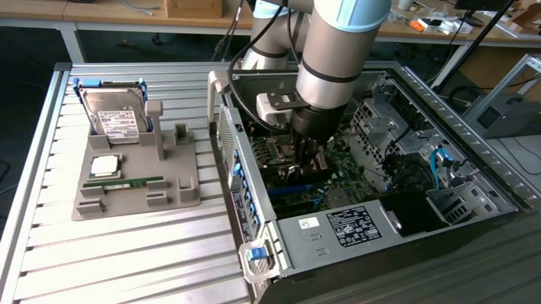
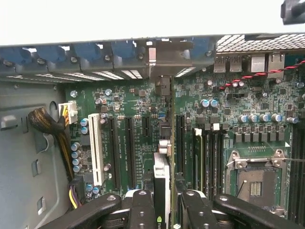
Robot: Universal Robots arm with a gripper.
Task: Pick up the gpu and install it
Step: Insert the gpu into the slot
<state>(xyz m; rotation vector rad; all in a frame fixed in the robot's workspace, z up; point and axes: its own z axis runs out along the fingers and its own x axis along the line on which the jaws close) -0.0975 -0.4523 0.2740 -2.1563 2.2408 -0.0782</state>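
Note:
In the wrist view the gpu (image 2: 162,174) runs edge-on as a thin dark card from between my fingers (image 2: 143,207) toward the case's rear wall. Its silver bracket (image 2: 163,57) meets the row of blue slot clips there. My gripper (image 2: 164,212) is shut on the gpu, one finger on each side. The card stands over the green motherboard (image 2: 138,102), between the long black slots; whether it sits in a slot I cannot tell. In the exterior view my gripper (image 1: 310,166) reaches down inside the open computer case (image 1: 372,221), with the gpu (image 1: 316,170) dark beneath it.
A grey fixture (image 1: 135,196) at the exterior view's left holds a hard drive (image 1: 116,117), a processor chip (image 1: 105,166) and a green memory stick (image 1: 127,182). Inside the case are a white slot (image 2: 96,150), a cable bundle (image 2: 47,121) and an open processor socket (image 2: 255,183).

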